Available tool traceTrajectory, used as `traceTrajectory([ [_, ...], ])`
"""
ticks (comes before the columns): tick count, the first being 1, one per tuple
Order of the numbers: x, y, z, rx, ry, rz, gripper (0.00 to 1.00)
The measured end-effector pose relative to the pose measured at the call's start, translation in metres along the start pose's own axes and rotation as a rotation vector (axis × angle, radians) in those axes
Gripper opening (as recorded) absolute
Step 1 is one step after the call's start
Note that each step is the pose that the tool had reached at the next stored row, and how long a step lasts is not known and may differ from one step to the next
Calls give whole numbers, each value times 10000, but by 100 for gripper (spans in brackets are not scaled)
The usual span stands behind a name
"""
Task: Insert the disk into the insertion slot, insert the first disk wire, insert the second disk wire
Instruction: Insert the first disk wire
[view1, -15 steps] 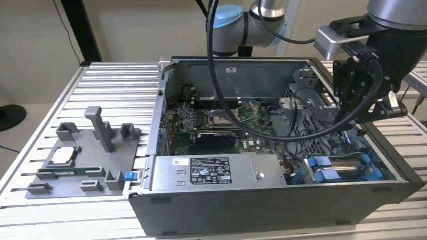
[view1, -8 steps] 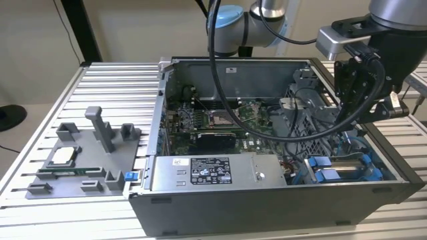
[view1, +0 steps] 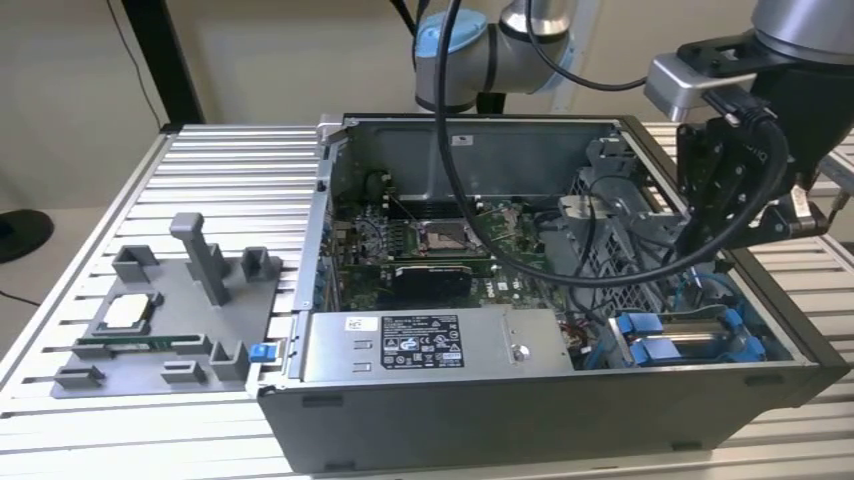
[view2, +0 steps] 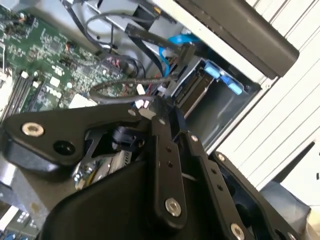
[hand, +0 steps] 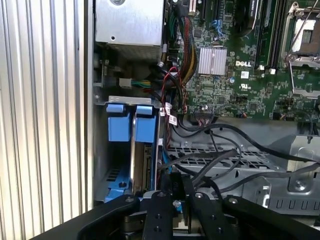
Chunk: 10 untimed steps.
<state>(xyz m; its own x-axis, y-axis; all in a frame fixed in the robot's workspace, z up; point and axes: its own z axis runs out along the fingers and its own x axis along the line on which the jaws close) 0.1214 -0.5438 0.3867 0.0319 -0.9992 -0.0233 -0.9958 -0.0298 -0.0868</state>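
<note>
Disk (hand: 134, 150) inside insertion slot (hand: 101, 145); black cables (hand: 220, 157) beside

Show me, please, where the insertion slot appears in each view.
Exterior view: the insertion slot sits in the case's near corner, on the exterior view's right.
First wrist view: the insertion slot lies between the case wall and the black cables.
Second wrist view: the insertion slot lies against the case wall.
Shared landmark: the green motherboard.
</note>
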Motion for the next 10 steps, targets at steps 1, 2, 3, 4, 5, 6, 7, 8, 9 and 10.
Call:
traceTrajectory([
  [1,3,-18,6,-67,-1,2,0],
  [2,9,-28,9,-190,-5,5,0],
  [3,16,-42,11,-345,-9,10,0],
  [4,23,-59,14,-478,-13,13,0],
  [5,30,-77,19,-595,-17,16,0],
  [6,39,-98,25,-693,-20,18,0],
  [7,47,-118,32,-772,-24,20,0],
  [8,55,-140,41,-829,-24,22,0],
  [9,63,-160,52,-866,-26,24,0],
  [10,72,-180,66,-896,-26,24,0],
])
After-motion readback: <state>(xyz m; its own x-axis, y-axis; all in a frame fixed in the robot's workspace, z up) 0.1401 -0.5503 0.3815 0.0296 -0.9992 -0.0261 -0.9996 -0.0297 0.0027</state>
